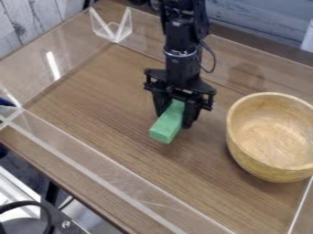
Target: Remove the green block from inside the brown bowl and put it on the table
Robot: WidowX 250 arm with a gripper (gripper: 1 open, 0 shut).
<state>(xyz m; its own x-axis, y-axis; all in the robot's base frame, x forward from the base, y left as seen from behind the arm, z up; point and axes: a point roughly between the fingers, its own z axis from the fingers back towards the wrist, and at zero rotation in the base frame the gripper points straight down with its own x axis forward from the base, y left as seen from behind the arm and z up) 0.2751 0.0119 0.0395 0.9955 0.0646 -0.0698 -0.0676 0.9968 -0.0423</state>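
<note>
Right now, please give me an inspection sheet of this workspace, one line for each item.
Surface: brown wood-grain table, low clear acrylic walls around it.
Job's things: green block out of the bowl, tilted, lower end at the tabletop; brown bowl empty, to the block's right.
Clutter: clear acrylic corner piece at the far wall.
Grippers: gripper pointing down, shut on the block's upper end.
Cables: dark cable below the table's near-left edge.
Surroundings: pale plank wall behind.

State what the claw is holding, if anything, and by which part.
The claw is shut on the green block, gripping its upper end; the block's lower end hangs down at the table, beside the brown bowl.
</note>
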